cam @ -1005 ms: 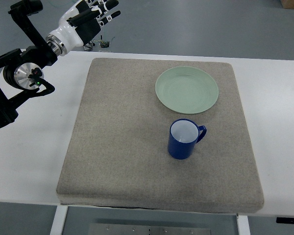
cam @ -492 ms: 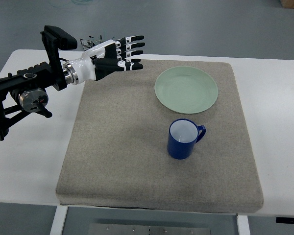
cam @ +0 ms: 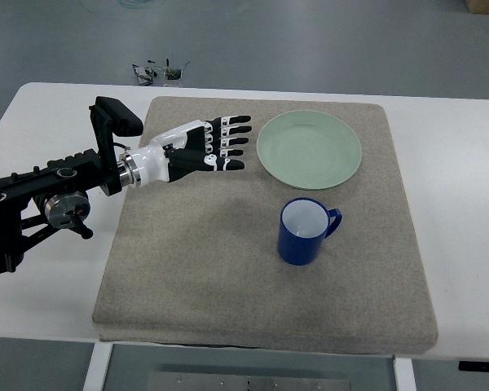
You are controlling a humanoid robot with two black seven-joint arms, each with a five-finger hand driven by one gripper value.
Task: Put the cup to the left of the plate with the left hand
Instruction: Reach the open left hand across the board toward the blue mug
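single overhead view, steeply downward from the robot's side, covering the whole grey felt mat [cam: 228,261] on the white table [cam: 456,163].

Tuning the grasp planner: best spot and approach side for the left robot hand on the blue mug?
Probably wrap the body of the blue mug, coming from its left side. It stands upright with the handle pointing right toward the far side, so the left wall is bare, and the open left robot hand is already on that side, beside the plate.
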